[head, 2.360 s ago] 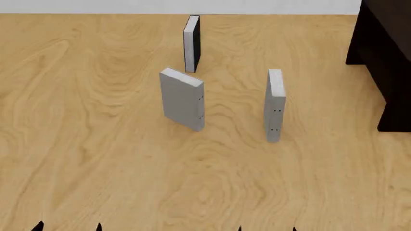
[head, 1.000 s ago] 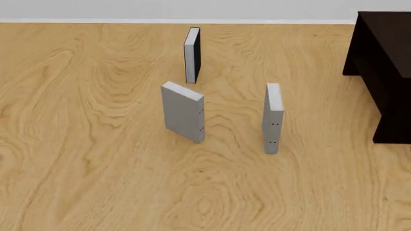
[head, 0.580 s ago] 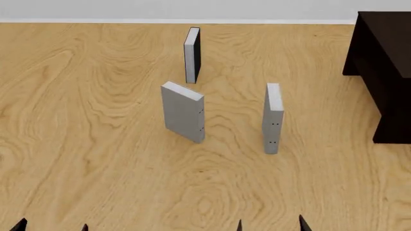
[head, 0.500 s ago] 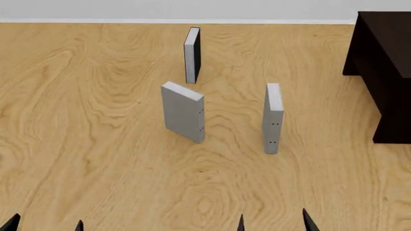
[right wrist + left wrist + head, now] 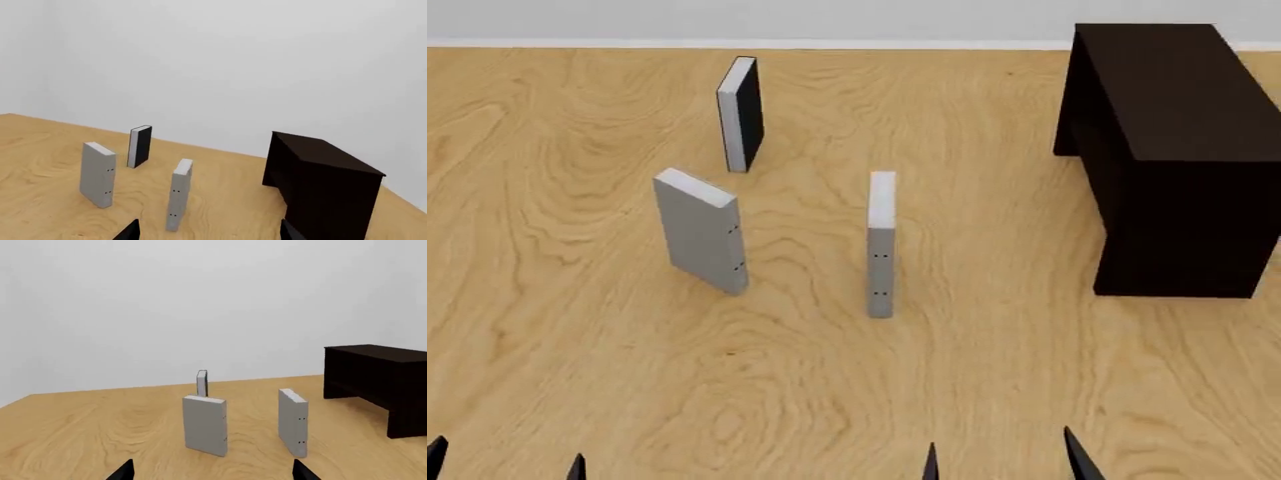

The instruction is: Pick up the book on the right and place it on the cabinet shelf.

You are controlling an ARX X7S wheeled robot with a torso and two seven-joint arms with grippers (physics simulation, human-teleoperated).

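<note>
The book (image 5: 881,245) on the right is a slim light-grey hardcover standing upright on the wooden floor, its dotted spine towards me. It also shows in the left wrist view (image 5: 292,422) and the right wrist view (image 5: 178,195). The dark cabinet shelf (image 5: 1174,150) stands to its right, well apart from it. Only the fingertips of my left gripper (image 5: 505,466) and right gripper (image 5: 1004,464) show at the bottom edge of the head view. Both are open and empty, well short of the book. The book stands ahead between the right gripper's fingers (image 5: 130,232), slightly left of centre.
A second grey book (image 5: 701,243) stands upright left of the target, turned at an angle. A black-covered book (image 5: 741,113) with white pages stands farther back, near the white wall. The wooden floor (image 5: 827,400) lies between my grippers and the books.
The head view has swung to the right: the books now sit further left in the picture and the whole cabinet shows. The right gripper's fingertips have risen slightly.
</note>
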